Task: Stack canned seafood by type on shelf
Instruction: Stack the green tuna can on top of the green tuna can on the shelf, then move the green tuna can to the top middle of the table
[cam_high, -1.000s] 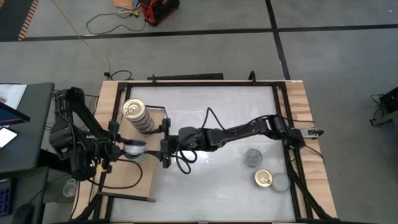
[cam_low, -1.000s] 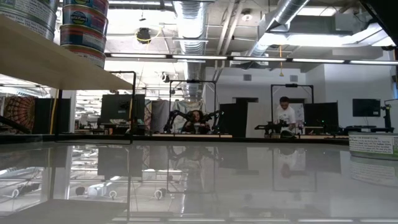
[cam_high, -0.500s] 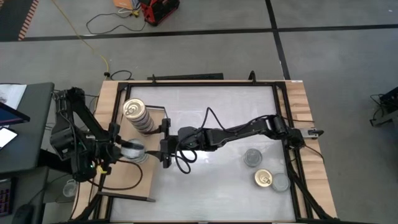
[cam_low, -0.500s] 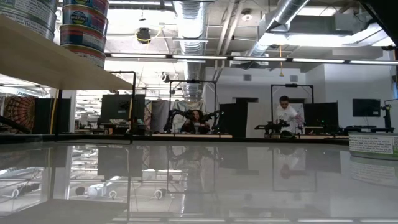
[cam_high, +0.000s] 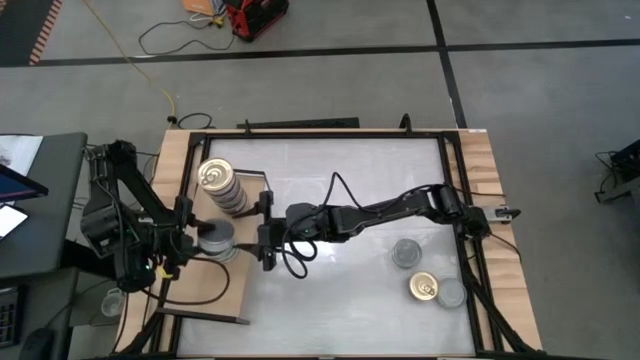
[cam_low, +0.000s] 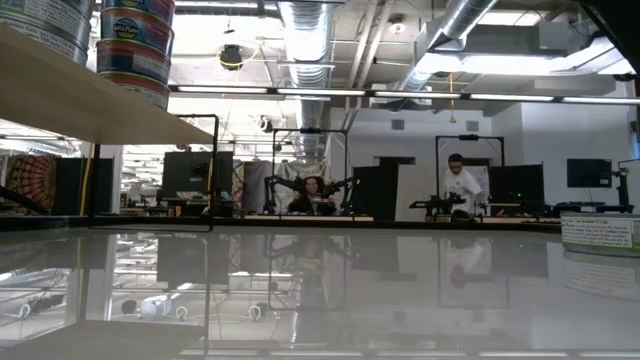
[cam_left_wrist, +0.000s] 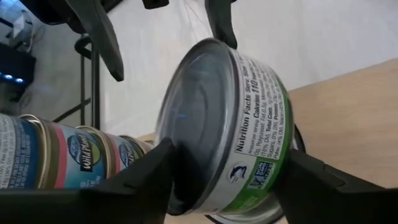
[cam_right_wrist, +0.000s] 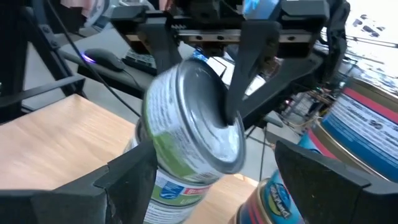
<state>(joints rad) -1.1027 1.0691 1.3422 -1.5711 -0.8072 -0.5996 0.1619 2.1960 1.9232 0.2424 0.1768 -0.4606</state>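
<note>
On the shelf (cam_high: 215, 285), a silver-topped tin (cam_high: 215, 237) sits tipped atop a short stack, beside the taller gold-topped stack (cam_high: 222, 186). The left gripper (cam_high: 190, 243) brackets it, fingers loosening; the right gripper (cam_high: 262, 232) waits spread just opposite, equally near.

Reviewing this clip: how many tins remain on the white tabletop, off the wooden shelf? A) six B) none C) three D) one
C: in the high view three tins lie near the table's right edge, a silver-topped tin, a gold-topped tin and another silver one touching it.
</note>
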